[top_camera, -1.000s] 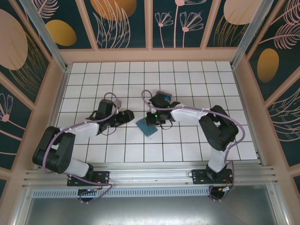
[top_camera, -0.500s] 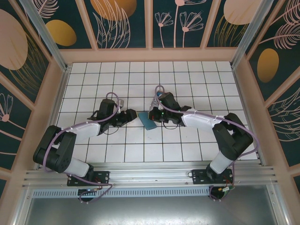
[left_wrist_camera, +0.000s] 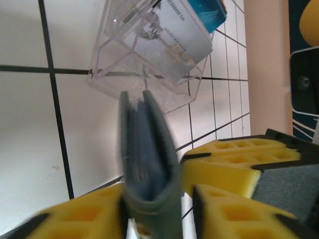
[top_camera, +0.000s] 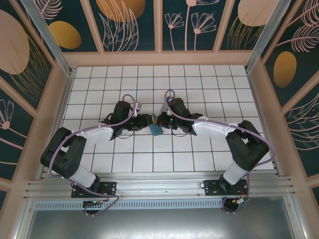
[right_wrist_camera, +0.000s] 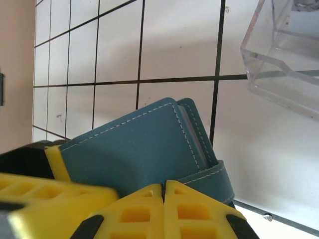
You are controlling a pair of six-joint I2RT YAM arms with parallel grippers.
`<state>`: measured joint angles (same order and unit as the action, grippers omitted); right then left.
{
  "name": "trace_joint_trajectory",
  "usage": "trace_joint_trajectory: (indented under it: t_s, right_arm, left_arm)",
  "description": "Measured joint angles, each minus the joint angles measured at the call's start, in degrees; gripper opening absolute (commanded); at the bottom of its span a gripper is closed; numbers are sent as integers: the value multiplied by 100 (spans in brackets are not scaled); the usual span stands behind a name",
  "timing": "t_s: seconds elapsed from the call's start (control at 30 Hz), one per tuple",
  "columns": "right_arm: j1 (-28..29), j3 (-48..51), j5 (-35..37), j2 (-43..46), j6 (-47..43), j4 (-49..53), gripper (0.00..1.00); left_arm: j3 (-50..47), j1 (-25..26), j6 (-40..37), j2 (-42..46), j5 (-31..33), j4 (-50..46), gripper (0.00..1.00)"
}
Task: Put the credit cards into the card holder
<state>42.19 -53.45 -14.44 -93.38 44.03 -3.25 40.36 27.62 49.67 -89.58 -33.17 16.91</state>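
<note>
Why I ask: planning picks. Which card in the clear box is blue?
The blue card at the upper right in the left wrist view, peeking past the pale printed card.

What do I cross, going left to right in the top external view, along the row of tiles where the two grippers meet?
left arm → left gripper → card holder → right gripper → right arm

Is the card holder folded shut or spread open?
Folded shut: the card holder shows both covers stacked, edges aligned; left wrist view shows it edge-on, folded.
</note>
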Motion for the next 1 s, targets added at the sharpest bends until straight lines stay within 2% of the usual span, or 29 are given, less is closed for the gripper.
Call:
trace_joint_trajectory:
  t_s: [0.1,0.2,0.33,0.53,0.73,0.77,0.83,0.9,1.0]
  right_arm:
    - [0,11,13,0,2,-39,0]
    - [-26,120,26,9,7,-149,0]
    - [-96,424,-42,243,44,-295,0]
    - [-544,894,-9,918,44,-210,0]
    - [-568,927,-20,988,7,-127,1]
    - [-568,929,-15,988,-4,-120,7]
    - [-590,973,28,1005,-9,-87,25]
    - [-621,1060,92,1082,-24,-33,37]
    - [-682,1152,131,1228,-74,74,47]
  left_arm:
    - [0,7,31,-22,22,2,7]
    - [0,11,-28,-22,48,-26,0]
    - [42,52,-162,-22,74,-166,0]
    - [90,55,-313,33,208,-308,0]
    - [162,57,-306,52,26,-249,0]
    - [203,57,-317,52,4,-291,0]
    - [345,50,-402,52,-28,-435,0]
    - [446,46,-490,68,-59,-520,0]
    - [487,46,-621,164,-151,-584,0]
